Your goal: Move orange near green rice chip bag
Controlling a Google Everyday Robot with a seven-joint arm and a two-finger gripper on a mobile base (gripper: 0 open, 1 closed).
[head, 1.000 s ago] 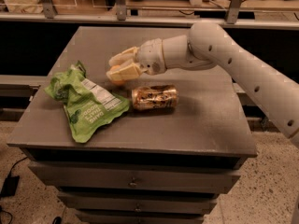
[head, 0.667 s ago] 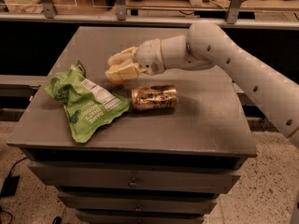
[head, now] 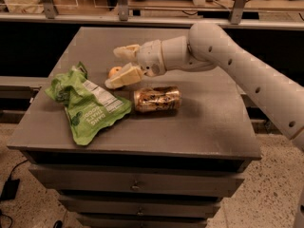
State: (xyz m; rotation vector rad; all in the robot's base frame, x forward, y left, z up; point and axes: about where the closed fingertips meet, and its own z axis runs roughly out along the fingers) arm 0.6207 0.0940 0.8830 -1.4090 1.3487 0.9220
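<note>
Since a second ago the gripper (head: 113, 67) has spread its fingers: the upper one has lifted away from the lower, and the orange (head: 115, 72), partly hidden before, now shows between them. Bag (head: 90, 108) and can (head: 156, 99) lie where they did.

A grey table (head: 209, 127) fills the middle of the frame, its top flat and matte, with drawers (head: 137, 186) in its front below. Speckled floor (head: 275, 189) shows at the lower right, and a dark cable (head: 9, 184) lies at the lower left. Along the top of the frame run a pale rail and metal posts with a dark gap beneath.

The white arm (head: 247, 75) reaches in from the right edge toward the upper middle of the table, and the gripper hangs there, left of centre. Its fingers stand apart and grip nothing. The orange sits on the table just behind the lower finger, near its tip, with the upper finger well above it. Whether the lower finger touches the fruit cannot be told.

Only the top of the orange shows: small, round, pale orange, smooth. It lies near the upper right edge of the crumpled green bag and up-left of the crushed can.
</note>
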